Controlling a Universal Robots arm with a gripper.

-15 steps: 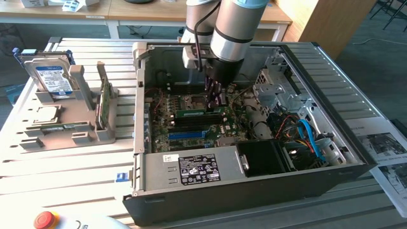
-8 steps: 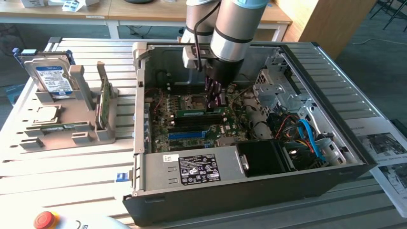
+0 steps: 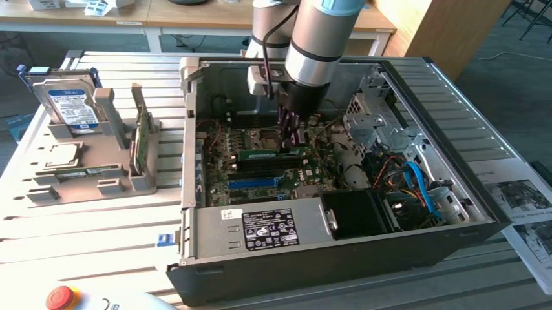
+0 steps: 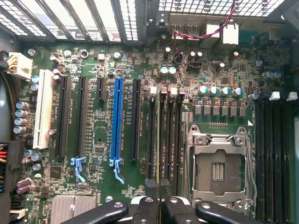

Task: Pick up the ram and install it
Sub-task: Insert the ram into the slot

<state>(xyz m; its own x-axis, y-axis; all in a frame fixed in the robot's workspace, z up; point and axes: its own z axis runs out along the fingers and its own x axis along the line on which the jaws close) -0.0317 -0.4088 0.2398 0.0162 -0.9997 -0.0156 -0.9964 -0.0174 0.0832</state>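
My gripper (image 3: 291,143) reaches down into the open computer case (image 3: 345,255) and is shut on the ram (image 3: 265,154), a narrow green stick held level just above the motherboard (image 3: 226,177). In the wrist view the ram (image 4: 159,140) appears edge-on as a thin line running out from between the black fingertips of the gripper (image 4: 159,205). It lies along the black memory slots (image 4: 171,140) beside the empty processor socket (image 4: 217,163). I cannot tell whether it is seated in a slot. A second green stick (image 3: 82,173) lies on the grey tray (image 3: 52,194) at the exterior view's left.
The tray also holds a hard drive (image 3: 69,106) standing upright and a square silver processor chip (image 3: 61,154). Inside the case are the power supply (image 3: 258,226), blue and orange cables (image 3: 418,187) and a drive cage (image 3: 371,123). A red stop button (image 3: 62,297) sits at the front.
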